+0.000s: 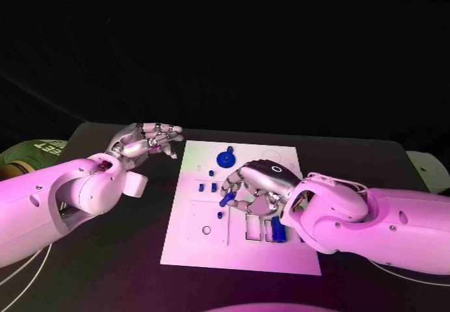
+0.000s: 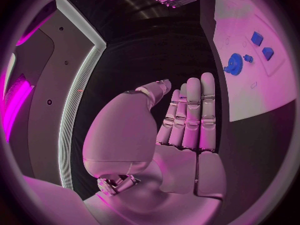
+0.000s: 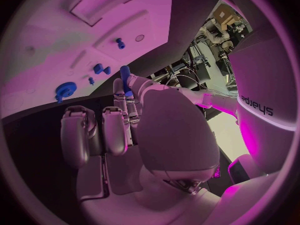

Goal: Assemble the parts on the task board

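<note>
The task board (image 1: 239, 253) lies in the middle of the black table (image 1: 112, 266), its long side running away from me; a blue gear (image 1: 226, 158) sits near its far end, two small blue blocks (image 1: 212, 187) lie nearer the middle, and a blue cylinder (image 1: 277, 230) lies in a slot on the near half, just beside my right wrist; my right hand (image 1: 255, 188) hangs over the middle of the board and pinches a small blue peg (image 1: 226, 199) between thumb and fingertips, the peg tilted, its lower end above the board; whether it touches the surface I cannot tell; my left hand (image 1: 145, 142) is off the board's far left corner, above the table, holding nothing, its fingers straight and lying close side by side.
</note>
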Controlling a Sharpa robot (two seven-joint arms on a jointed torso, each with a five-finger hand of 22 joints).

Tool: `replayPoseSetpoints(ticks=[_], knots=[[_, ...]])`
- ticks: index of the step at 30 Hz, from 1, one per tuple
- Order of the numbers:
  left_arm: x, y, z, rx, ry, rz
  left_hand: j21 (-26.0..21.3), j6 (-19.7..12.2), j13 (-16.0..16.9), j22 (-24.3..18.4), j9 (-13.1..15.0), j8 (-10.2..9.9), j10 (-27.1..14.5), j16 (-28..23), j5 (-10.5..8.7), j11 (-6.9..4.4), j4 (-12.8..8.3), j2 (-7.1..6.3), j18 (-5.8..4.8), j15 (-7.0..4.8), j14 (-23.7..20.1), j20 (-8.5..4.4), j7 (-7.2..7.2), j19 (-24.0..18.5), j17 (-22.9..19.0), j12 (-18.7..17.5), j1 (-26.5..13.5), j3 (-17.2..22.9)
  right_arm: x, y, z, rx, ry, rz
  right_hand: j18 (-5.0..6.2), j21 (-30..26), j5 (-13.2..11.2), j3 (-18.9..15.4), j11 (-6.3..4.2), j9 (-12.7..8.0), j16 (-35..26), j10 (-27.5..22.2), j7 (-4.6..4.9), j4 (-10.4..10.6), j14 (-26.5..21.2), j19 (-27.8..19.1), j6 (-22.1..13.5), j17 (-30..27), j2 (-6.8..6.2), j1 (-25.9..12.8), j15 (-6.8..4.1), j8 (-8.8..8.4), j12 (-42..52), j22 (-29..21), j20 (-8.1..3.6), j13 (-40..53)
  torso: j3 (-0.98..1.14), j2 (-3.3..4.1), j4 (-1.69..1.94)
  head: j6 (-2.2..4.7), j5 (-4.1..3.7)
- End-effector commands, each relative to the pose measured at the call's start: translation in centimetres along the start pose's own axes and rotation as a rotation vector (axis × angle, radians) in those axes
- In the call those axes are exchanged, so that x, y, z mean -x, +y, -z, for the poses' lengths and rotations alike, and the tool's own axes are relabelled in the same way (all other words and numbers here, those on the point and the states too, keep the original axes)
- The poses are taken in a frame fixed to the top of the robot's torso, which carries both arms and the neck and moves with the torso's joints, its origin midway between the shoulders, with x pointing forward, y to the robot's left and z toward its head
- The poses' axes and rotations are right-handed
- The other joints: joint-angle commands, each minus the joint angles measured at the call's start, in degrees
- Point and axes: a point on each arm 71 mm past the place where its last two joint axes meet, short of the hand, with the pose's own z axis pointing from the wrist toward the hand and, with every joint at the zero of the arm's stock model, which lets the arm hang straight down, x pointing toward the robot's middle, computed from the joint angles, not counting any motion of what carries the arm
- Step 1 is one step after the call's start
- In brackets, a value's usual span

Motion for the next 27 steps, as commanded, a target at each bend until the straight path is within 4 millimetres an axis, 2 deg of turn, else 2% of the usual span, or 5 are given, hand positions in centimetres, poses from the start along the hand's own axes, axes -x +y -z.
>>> replayPoseSetpoints(ticks=[1, 11, 15, 20, 27], knots=[[-0.4, -0.1, -0.1, -0.007, 0.022, 0.016, -0.2, -0.22, -0.06, -0.05, -0.06, -0.31, -0.3, -0.22, 0.12, 0.05, 0.11, 0.59, 0.79, 0.42, -0.08, 0.07, 0.19, 0.14, -0.09, 0.01, 0.02, -0.12, -0.8, 0.8, -0.5, 0.037, 0.012, -0.024, 0.13, -0.25, 0.26, 0.39, 0.15, 2.17, 0.03, 0.32, 0.18, -0.18, 1.99, 3.54, 0.2, -0.22, -0.23, 0.02, -0.4, 0.75, -0.35, 12.62, -0.44, 0.02, -0.05, 0.21, 0.16, 0.01, 0.56], [-0.5, 0.0, -0.2, -0.005, 0.026, 0.018, -0.23, -0.23, -0.06, -0.07, -0.07, -0.31, -0.32, -0.22, 0.11, 0.05, 0.12, 0.61, 0.8, 0.41, -0.09, 0.07, 0.18, 0.15, -0.09, 0.04, 0.03, -0.14, -4.0, 2.6, -1.9, 0.104, 0.079, -0.021, 0.13, -0.28, 0.29, 0.61, 0.22, 2.26, 0.12, 0.22, 0.27, -0.33, 2.02, 3.53, -0.01, -0.06, -0.29, -0.19, -0.34, 0.74, -0.5, 12.61, -0.42, -0.01, -0.04, 0.17, -0.15, -0.5, 1.58], [-0.6, 0.0, -0.2, -0.005, 0.03, 0.019, -0.23, -0.23, -0.06, -0.07, -0.07, -0.31, -0.32, -0.22, 0.11, 0.05, 0.12, 0.61, 0.8, 0.41, -0.09, 0.07, 0.18, 0.15, -0.09, 0.04, 0.03, -0.14, -5.1, 2.9, -2.3, 0.113, 0.12, 0.0, 0.12, -0.23, 0.21, 0.65, 0.26, 2.31, 0.11, 0.21, 0.31, -0.39, 2.01, 3.55, -0.08, -0.1, -0.38, -0.34, -0.31, 0.75, -0.55, 12.63, -0.41, -0.02, -0.06, 0.15, 0.0, -0.65, 1.6], [-0.6, 0.0, -0.2, -0.005, 0.03, 0.019, -0.23, -0.23, -0.06, -0.07, -0.07, -0.31, -0.32, -0.22, 0.11, 0.05, 0.12, 0.61, 0.8, 0.41, -0.09, 0.07, 0.18, 0.15, -0.09, 0.04, 0.03, -0.14, -5.7, 2.8, -2.5, 0.108, 0.149, 0.041, 0.09, -0.08, 0.19, 0.67, 0.26, 2.32, 0.17, 0.2, 0.31, -0.42, 2.03, 3.59, -0.09, 0.02, -0.39, -0.36, -0.31, 0.75, -0.56, 12.67, -0.4, -0.02, -0.11, 0.12, -0.21, -0.77, 1.67], [-0.6, 0.0, -0.2, -0.004, 0.03, 0.019, -0.27, -0.23, -0.05, -0.09, -0.07, -0.3, -0.33, -0.22, 0.09, 0.04, 0.13, 0.59, 0.8, 0.41, -0.1, 0.08, 0.17, 0.16, -0.1, 0.07, 0.03, -0.19, -6.1, 2.9, -2.7, 0.11, 0.174, 0.065, 0.03, 0.22, 0.07, 0.71, 0.28, 2.38, 0.26, 0.23, 0.32, -0.49, 2.07, 3.67, -0.11, 0.17, -0.49, -0.53, -0.28, 0.79, -0.6, 12.74, -0.39, -0.01, -0.05, 0.13, -0.14, -0.95, 1.71]])
